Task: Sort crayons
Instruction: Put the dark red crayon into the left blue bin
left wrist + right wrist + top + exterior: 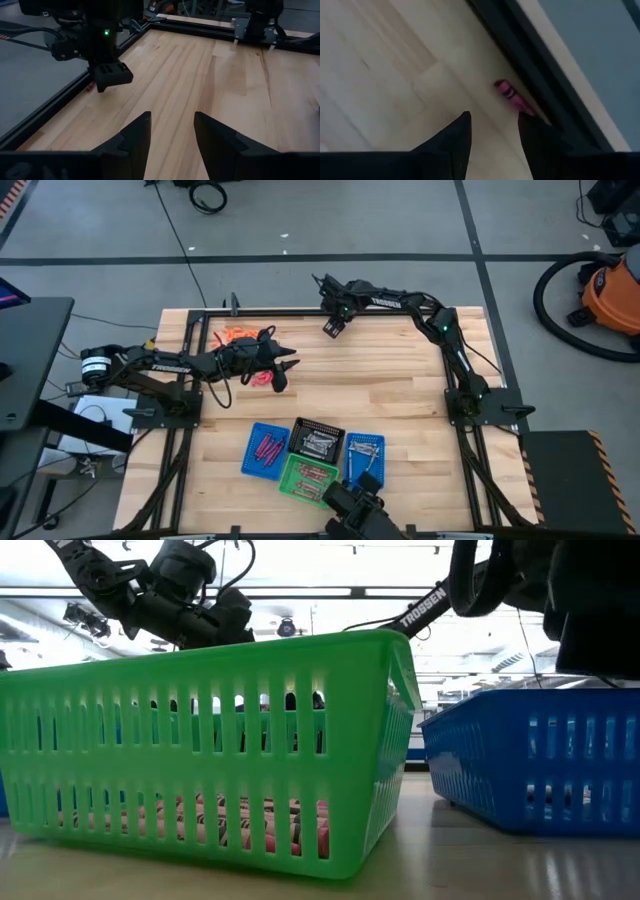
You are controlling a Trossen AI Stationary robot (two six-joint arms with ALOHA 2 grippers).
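We see a grey concrete floor (330, 220) crossed by dark tape lines, an orange shop vacuum (612, 295) with a black hose at one side, a coiled black cable (208, 196), and long ceiling lights (330, 595).

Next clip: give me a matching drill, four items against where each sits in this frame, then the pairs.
Items:
1. right gripper
2. left gripper
3. green basket
4. black basket

Places:
A. centre of the basket row
B. nearest the table's front edge
C. over the loose crayons at left
D. far edge, by a lone magenta crayon

Pairs: 1-D, 2-C, 3-B, 4-A
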